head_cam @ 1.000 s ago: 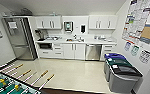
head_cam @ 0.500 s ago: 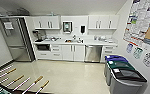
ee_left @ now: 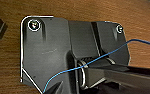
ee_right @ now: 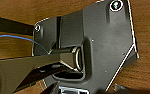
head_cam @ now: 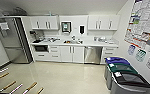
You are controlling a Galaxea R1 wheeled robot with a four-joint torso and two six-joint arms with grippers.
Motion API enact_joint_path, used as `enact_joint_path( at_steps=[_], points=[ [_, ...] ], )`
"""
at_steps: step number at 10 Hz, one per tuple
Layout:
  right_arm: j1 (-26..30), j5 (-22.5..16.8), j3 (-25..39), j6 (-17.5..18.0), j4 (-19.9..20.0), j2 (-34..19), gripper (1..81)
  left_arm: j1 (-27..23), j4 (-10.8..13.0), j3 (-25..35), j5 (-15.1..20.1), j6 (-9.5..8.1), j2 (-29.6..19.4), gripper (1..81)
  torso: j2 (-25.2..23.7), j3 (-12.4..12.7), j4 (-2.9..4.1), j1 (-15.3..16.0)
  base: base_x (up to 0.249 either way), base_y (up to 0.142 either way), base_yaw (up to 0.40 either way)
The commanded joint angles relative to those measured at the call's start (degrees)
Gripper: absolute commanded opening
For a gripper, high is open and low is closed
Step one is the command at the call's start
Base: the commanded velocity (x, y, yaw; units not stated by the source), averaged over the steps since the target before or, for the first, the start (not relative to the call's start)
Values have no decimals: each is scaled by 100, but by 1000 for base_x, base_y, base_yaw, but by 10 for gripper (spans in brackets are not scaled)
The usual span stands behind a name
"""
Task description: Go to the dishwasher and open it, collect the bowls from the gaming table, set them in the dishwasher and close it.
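Dishwasher (head_cam: 92,54) sits ahead of us and a little to the right of centre in the head view, built into the white lower cabinets (head_cam: 71,53) under the countertop (head_cam: 76,44), between the double cabinet doors and a stack of drawers (head_cam: 108,53). Its brushed steel front is shut, and its bar handle runs level along the top edge, so we judge that any pull on it has to come square to the front and downward.

Open floor (head_cam: 63,75) lies between us and it, so we are well apart from the appliance. Recycling bins (head_cam: 123,76) stand along the right wall near our line of approach, and the handles of the table-football rods (head_cam: 8,86) poke in at the lower left. A steel refrigerator (head_cam: 12,40) stands at the far left.

Since the dishwasher lies slightly to our right, we judge the right arm the nearer one. Both wrist views look past the dark mounting plates onto a wood-grained surface, with a thin blue cable (ee_left: 91,65) crossing; we cannot tell how either pair of jaws stands.
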Motion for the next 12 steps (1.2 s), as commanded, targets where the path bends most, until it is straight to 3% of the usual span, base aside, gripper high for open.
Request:
enact_joint_path(
  at_steps=[1, 12],
  points=[
    [244, -341, 62, -13, -28, -128, 811, -251, 26, 42, 315, 2, -78, 811, 0, 0, 0, 0, 230, -63, 0],
    [226, -341, 53, -13, -36, -128, 811, -251, 26, 42, 315, 2, -52, 811, 0, 0, 0, 0, 230, -6, 0]
  ],
)
